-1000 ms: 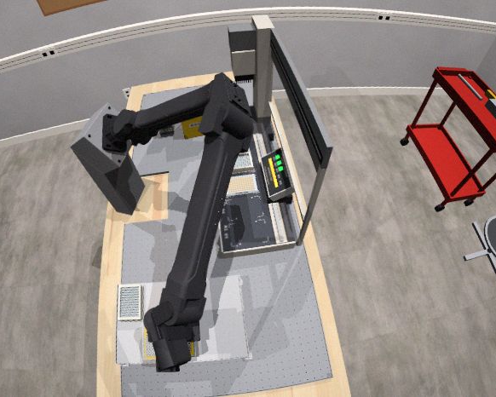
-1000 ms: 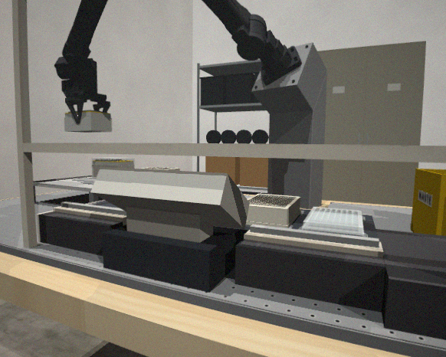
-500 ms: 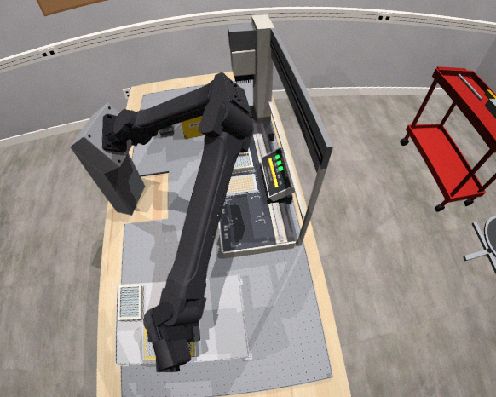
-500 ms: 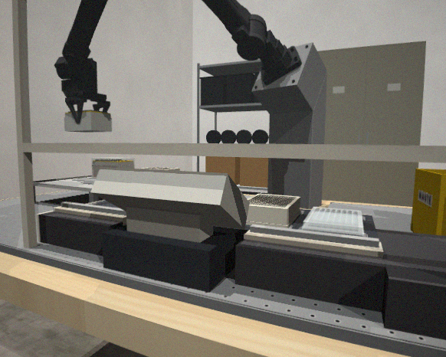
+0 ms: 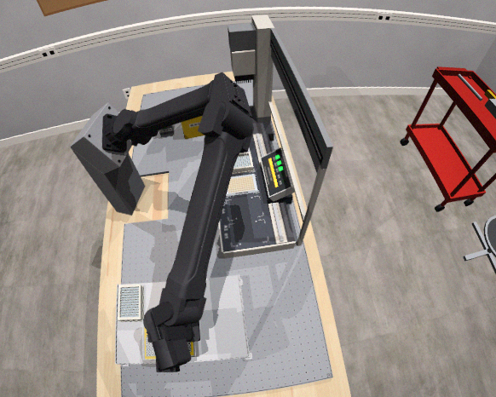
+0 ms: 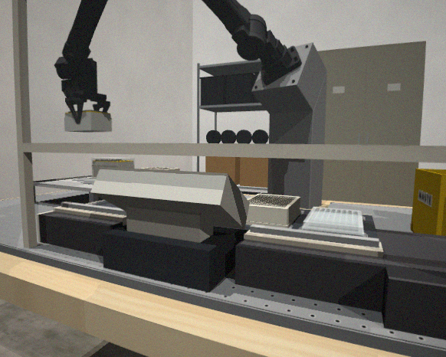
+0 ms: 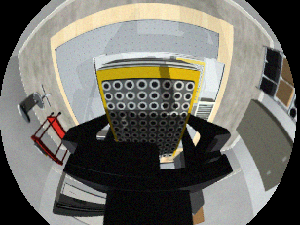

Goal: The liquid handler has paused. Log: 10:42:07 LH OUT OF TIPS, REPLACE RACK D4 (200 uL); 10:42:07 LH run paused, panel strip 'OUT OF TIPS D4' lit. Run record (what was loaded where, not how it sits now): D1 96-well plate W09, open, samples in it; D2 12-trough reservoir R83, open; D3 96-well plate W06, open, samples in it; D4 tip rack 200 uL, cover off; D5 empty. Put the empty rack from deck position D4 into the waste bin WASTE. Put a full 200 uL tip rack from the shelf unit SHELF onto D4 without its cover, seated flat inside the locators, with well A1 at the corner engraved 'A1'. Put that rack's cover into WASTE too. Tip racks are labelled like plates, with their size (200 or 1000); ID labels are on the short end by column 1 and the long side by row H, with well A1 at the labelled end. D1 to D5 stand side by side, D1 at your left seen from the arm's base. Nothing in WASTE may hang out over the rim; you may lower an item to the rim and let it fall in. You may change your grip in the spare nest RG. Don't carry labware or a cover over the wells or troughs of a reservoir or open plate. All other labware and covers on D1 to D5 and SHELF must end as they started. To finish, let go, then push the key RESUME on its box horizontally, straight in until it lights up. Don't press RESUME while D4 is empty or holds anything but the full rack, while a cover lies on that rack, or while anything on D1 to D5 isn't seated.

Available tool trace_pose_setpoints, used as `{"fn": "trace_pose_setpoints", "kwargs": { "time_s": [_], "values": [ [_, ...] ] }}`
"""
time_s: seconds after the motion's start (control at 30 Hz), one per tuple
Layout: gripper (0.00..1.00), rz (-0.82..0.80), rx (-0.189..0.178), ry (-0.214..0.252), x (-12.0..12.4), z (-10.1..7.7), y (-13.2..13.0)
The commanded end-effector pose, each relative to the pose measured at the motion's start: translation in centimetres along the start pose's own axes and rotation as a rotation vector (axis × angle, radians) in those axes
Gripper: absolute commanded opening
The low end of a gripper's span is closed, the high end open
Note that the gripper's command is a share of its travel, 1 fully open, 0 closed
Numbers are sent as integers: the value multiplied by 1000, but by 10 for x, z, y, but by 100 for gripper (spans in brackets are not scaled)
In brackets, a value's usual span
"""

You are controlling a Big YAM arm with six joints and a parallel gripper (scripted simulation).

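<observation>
My gripper (image 6: 86, 108) is shut on a tip rack (image 6: 87, 120), a grey box with a yellow top. It holds the rack level in the air, well above the shelf unit (image 5: 222, 324) at the near end of the table. In the wrist view the rack (image 7: 150, 113) shows a yellow plate with rows of round openings between my fingers. From above the wrist hides most of the rack, and only a yellow edge (image 5: 147, 343) shows. The yellow waste bin (image 6: 436, 201) stands at the far end by the arm's base.
A second rack (image 5: 129, 302) lies on the shelf unit beside my wrist. On the deck sit a tan holed piece (image 6: 273, 209) and a clear plate (image 6: 332, 221). The panel (image 5: 276, 172) shows green lights and a yellow strip. The gantry frame (image 5: 302, 128) runs along the deck.
</observation>
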State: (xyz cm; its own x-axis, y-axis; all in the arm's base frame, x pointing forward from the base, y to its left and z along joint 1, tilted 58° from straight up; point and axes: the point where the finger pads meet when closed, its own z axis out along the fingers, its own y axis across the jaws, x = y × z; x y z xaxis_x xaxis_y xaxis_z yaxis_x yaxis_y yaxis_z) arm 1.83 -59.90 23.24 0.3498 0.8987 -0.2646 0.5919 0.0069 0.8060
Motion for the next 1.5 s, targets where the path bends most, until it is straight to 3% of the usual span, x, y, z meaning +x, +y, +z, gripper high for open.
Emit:
{"fn": "trace_pose_setpoints", "kwargs": {
  "time_s": [0.0, 0.4, 0.53, 0.7, 0.73, 0.87, 1.2, 1.3, 1.47],
  "values": [
    [0, -39, -2, -47, -20, -20, 7],
    [0, -39, -2, -47, -20, -20, 7],
    [0, -33, -10, -15, 17, -3, 17],
    [0, -33, -8, -15, 32, -3, 15],
    [0, -14, 2, -43, 29, -17, 3],
    [0, -32, -9, -15, 57, -3, 14],
    [0, -31, -8, -15, 107, -2, 11],
    [0, -20, -2, -30, 108, -9, 5],
    [0, -30, -8, -15, 137, -2, 9]
  ]
}}
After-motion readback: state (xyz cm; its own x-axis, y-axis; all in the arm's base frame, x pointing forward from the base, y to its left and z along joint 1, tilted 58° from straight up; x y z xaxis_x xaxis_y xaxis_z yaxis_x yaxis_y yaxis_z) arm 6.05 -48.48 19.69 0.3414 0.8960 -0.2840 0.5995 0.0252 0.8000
